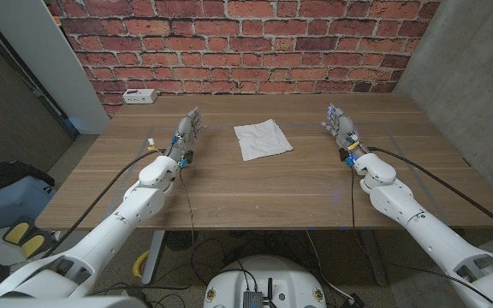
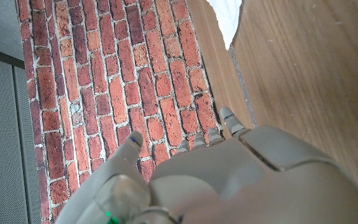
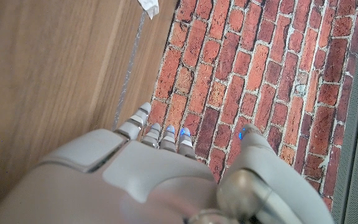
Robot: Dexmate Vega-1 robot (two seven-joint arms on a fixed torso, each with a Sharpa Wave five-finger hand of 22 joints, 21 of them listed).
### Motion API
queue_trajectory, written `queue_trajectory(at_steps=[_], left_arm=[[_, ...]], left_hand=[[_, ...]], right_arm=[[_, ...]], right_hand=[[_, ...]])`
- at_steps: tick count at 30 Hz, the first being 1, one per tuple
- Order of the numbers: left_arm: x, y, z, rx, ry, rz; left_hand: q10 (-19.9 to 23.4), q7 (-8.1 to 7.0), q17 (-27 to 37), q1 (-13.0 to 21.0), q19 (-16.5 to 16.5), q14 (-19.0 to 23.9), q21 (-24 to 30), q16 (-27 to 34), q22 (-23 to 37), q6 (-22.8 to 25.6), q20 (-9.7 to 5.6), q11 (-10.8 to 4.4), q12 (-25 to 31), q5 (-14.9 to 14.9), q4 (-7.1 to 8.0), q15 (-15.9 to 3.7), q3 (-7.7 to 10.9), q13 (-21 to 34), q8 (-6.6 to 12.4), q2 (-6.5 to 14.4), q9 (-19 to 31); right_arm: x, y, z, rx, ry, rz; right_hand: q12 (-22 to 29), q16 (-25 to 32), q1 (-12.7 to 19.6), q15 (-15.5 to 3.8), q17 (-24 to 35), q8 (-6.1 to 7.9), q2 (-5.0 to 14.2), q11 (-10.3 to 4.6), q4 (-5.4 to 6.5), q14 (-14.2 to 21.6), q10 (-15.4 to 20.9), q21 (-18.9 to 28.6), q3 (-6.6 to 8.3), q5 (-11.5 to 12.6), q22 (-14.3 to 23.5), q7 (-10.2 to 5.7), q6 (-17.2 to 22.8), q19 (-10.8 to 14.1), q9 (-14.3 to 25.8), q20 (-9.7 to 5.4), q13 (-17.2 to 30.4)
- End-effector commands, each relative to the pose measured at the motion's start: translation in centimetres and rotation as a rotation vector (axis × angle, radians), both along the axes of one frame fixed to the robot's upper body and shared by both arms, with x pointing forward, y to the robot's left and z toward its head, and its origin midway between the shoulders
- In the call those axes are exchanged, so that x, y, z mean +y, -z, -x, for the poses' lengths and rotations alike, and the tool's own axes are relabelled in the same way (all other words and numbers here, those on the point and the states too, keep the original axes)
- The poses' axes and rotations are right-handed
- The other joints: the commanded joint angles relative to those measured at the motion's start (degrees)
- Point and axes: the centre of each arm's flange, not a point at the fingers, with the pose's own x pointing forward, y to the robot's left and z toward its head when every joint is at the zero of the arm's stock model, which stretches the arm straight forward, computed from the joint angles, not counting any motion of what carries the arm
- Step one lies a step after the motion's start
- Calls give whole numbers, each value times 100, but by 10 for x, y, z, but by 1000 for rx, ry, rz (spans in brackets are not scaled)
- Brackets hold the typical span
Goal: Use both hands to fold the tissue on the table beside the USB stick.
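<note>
A white tissue [image 1: 262, 139] lies spread and slightly crumpled at the middle of the wooden table [image 1: 255, 188]. My left hand [image 1: 188, 133] stands to its left, fingers stretched out and apart, holding nothing. My right hand [image 1: 341, 127] stands to its right in the same way, also holding nothing. Both hands are well apart from the tissue. A small pale object [image 1: 151, 143], possibly the USB stick, lies just left of my left hand. A corner of the tissue [image 2: 229, 18] shows beyond my left hand [image 2: 229, 180], and another corner of the tissue [image 3: 149, 7] beyond my right hand [image 3: 154, 180].
A white box sits at the table's back left corner. A red brick wall [image 1: 246, 43] stands right behind the table. Bare wood [image 1: 264, 192] lies between the tissue and the near edge.
</note>
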Motion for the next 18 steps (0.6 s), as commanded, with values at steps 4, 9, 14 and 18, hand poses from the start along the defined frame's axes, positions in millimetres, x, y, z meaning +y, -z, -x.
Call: queue_trajectory(at_steps=[4, 9, 14, 18], left_arm=[[-2, -3, 4, 10, -60, -78], [-4, -8, 6, 8, -107, -148], [-8, -15, 11, 4, -175, -242], [-12, -22, 16, -5, -218, -310]], left_hand=[[-237, -138, -11, 104, -437, -336, -32, 55, 17, -113, 348, 248, 106, 1, -118, 161, 53, 16, 88, 33, 15], [-85, -145, -14, 182, -333, -218, -46, 72, 20, 126, 299, 264, 143, -10, -185, 160, 89, 16, 143, 82, 19], [-23, -114, -19, 269, -306, -203, -79, 53, 20, 215, 298, 298, 145, -27, -260, 208, 126, 16, 140, 122, 22], [23, -124, -20, 330, -327, -202, -117, 41, 21, 280, 368, 302, 149, -43, -319, 257, 146, 17, 141, 135, 24]], right_arm=[[3, 0, 3, 19, 57, 62], [6, -3, 4, 39, 109, 127], [10, -7, 3, 54, 135, 181], [15, -10, 1, 60, 150, 240]], right_hand=[[68, 104, 286, 247, 25, 54, 115, 52, -193, 206, 142, 31, 170, -40, 14, -189, 102, -1, 14, 407, 14], [78, 115, 343, 244, 28, 75, 155, 51, -233, 248, 183, 40, 206, -55, 17, -159, 175, 18, 15, 444, 15], [77, 115, 406, 239, 31, 83, 204, 53, -272, 265, 198, 47, 248, -69, 19, -205, 219, 31, 15, 477, 16], [80, 124, 452, 236, 33, 90, 237, 42, -300, 299, 219, 50, 277, -80, 20, -220, 256, 38, 16, 486, 17]])
